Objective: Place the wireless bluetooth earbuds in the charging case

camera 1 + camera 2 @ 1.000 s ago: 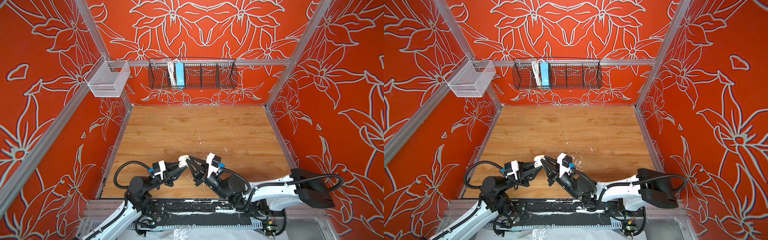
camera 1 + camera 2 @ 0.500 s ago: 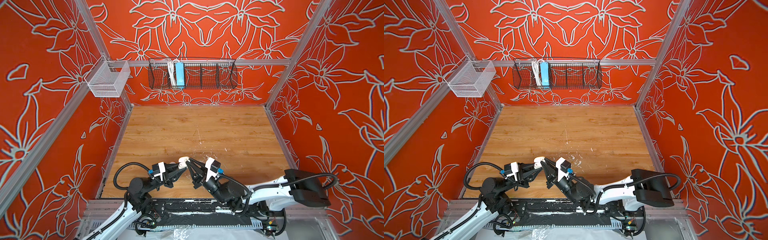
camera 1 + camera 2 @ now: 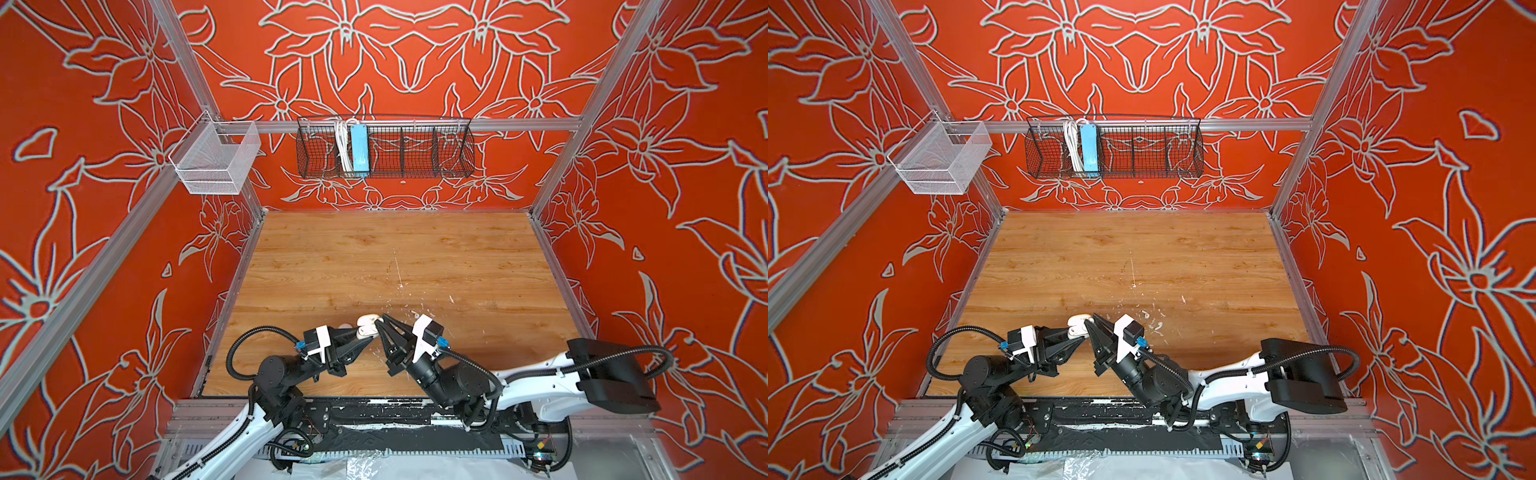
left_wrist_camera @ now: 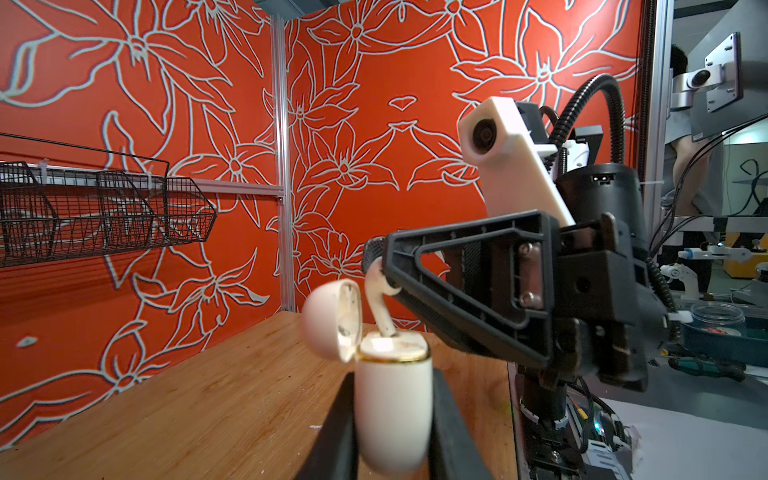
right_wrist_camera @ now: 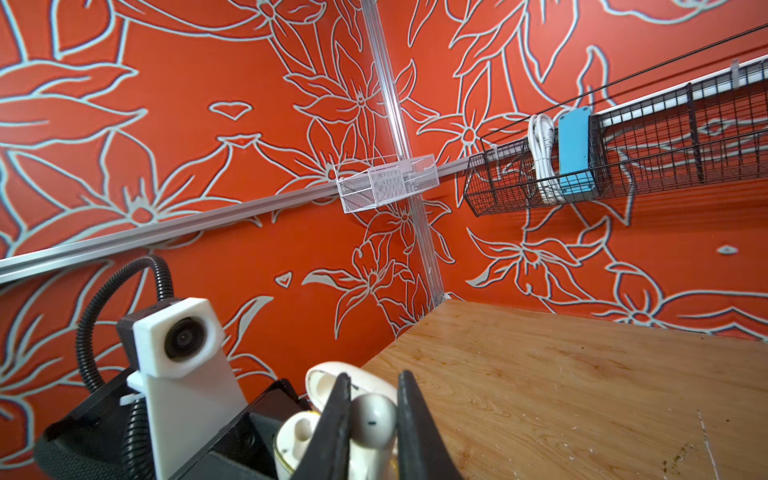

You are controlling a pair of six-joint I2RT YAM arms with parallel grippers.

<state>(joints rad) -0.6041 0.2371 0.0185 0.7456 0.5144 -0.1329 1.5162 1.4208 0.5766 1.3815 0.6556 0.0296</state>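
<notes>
Over tabletop (image 3: 374, 257), left tool (image 4: 392, 419) clamps case (image 4: 392, 395); right tool (image 5: 373, 409) holds earbud (image 4: 380, 303) stem-down.

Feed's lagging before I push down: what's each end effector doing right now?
Left end effector: closed on the charging case, lid open.
Right end effector: closed on an earbud.

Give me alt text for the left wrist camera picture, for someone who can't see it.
The left pincer clamps an upright white charging case, its lid open, while the right pincer holds a white earbud by its head, the stem reaching down to the case's open top. Behind lie a wooden table, red floral walls and a black wire basket.
</notes>
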